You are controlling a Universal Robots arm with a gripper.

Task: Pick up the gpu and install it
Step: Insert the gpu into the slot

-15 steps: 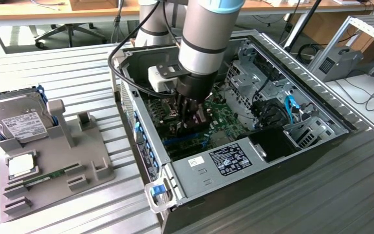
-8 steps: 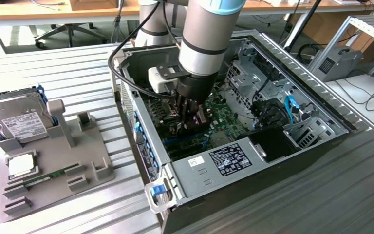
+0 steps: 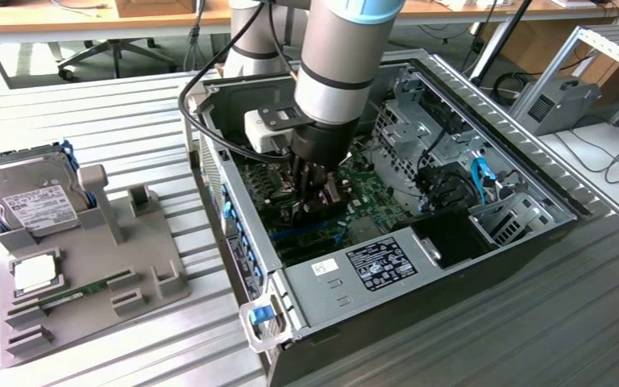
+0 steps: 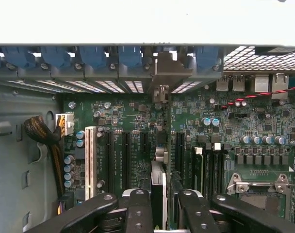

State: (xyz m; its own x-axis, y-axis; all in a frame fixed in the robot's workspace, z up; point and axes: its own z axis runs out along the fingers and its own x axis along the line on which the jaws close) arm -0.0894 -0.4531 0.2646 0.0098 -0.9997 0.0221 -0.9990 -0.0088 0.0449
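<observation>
My end effector (image 4: 159, 206) is clamped on the gpu (image 4: 158, 191), fingers (image 4: 138, 208) pressing either side of the thin black card, held edge-on and upright. In the exterior view the end effector (image 3: 318, 193) sits low inside the open computer case (image 3: 525, 242), the gpu (image 3: 326, 201) hanging just above the green motherboard (image 3: 369, 193).

Nearest the card: the motherboard (image 4: 128, 121) with its row of black expansion slots (image 4: 125, 155) running parallel to the card, and one white slot (image 4: 90, 158) off to one side. The card's silver bracket (image 4: 163, 77) reaches toward the case's rear wall, lined up with one opening in the row of slot covers. Blue retention clips (image 4: 91, 56) run along that rear edge. Room either side of the card is tight: slots and capacitors close by. Whether the card's lower edge touches a slot I cannot tell.

Further out, a bundle of wires (image 4: 43, 133) ends in a white connector by the case wall. The CPU socket (image 4: 256, 187) lies beyond the memory slots.

Exterior view, farther still: the power supply (image 3: 380, 262) fills the case's near end; a blue cable (image 3: 479, 177) hangs by the drive cage. Outside the case, on the exterior view's left, a grey fixture tray (image 3: 138, 274) sits on the ribbed tabletop (image 3: 126, 121), holding a hard drive (image 3: 30, 201) and a green memory stick (image 3: 78, 292), well apart from the case.
</observation>
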